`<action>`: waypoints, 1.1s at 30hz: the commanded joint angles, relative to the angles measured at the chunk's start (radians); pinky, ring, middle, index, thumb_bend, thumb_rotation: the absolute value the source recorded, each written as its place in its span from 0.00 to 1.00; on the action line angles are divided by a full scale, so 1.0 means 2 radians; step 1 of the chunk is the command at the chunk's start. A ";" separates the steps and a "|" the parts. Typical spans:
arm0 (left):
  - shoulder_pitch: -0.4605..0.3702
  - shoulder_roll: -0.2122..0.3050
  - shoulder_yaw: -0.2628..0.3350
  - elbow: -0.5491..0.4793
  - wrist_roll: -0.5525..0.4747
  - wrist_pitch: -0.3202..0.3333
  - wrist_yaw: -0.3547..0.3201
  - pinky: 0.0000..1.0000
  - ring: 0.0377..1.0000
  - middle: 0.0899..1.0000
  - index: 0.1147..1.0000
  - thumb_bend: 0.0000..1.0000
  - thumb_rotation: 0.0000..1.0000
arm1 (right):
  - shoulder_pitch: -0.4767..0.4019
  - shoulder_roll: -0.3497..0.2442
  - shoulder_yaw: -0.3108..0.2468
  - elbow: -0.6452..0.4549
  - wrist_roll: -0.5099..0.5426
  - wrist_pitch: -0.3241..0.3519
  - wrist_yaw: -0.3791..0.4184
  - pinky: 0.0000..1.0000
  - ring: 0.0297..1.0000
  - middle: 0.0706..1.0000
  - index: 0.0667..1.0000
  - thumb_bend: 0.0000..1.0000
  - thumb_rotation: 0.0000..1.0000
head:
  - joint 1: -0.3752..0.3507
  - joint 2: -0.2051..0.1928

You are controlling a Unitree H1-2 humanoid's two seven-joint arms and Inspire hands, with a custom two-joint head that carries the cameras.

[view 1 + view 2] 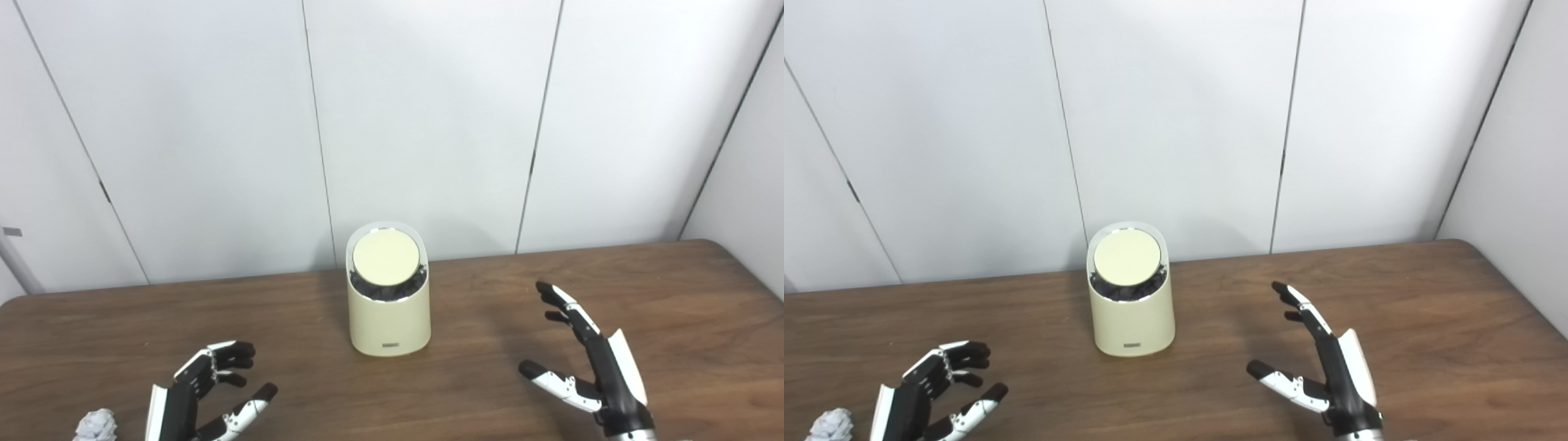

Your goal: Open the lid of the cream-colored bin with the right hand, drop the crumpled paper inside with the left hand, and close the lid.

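I see the brown table (674, 294) with bare wood around the upright cream-colored bin (388, 321) at mid-table, its lid (386, 257) down, my right hand (1323, 367) and left hand (196, 392) both spread and empty, and the crumpled paper (96, 425) at the near edge, cropped in both eye views.

paired head views, same table (465, 392)

The cream-colored bin (388, 306) stands upright mid-table with its round lid (386, 257) tilted in the opening, dark contents showing beneath, while the white crumpled paper (95, 425) lies at the near left edge.
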 commanded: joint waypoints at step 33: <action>-0.012 0.005 -0.001 0.014 0.008 -0.023 0.007 0.51 0.60 0.61 0.58 0.72 0.15 | -0.004 0.014 -0.001 -0.002 -0.010 0.005 -0.011 0.79 0.86 0.87 0.86 0.68 0.67 | 0.002 0.000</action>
